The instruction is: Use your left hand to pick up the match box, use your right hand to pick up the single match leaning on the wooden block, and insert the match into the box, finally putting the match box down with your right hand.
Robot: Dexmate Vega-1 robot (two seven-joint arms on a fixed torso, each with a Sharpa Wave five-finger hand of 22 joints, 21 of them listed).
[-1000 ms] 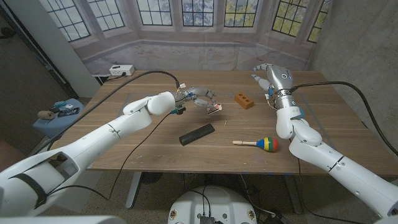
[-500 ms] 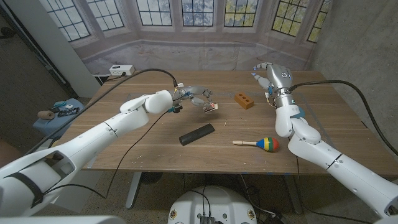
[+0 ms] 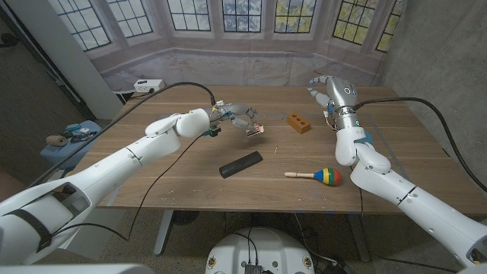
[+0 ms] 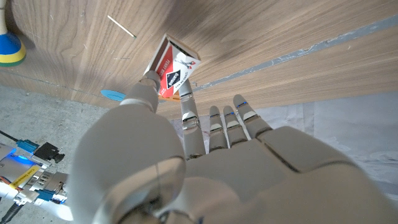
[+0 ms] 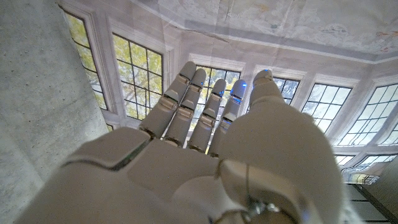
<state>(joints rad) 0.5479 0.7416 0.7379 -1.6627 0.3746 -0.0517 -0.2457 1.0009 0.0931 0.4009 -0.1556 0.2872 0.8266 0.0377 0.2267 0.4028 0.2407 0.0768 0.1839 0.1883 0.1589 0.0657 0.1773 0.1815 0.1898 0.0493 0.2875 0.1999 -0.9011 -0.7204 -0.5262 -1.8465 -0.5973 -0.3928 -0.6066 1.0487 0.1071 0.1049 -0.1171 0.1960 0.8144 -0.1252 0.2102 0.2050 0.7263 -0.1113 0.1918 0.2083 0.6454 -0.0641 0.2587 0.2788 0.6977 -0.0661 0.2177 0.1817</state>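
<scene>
- Above the table's [image 3: 190, 171] middle, toward its far edge, my left hand [image 3: 237, 118] pinches the box [image 3: 256, 130] between thumb and a finger, clear of the wood; I judge that leaves its open end free to take the match.
- In my left wrist view the box [image 4: 173, 74] shows its red label and a tray part slid out.
- A thin match [image 4: 121, 26] lies flat on the table; I cannot tell that it leans on the block [image 3: 298, 122].
- My right hand [image 3: 329, 89] waits raised near the far right corner, fingers spread, grasping nothing, just beyond the block.
- A black bar [image 3: 240, 164] and a maraca [image 3: 317, 176] lie toward the near edge, untouched.
</scene>
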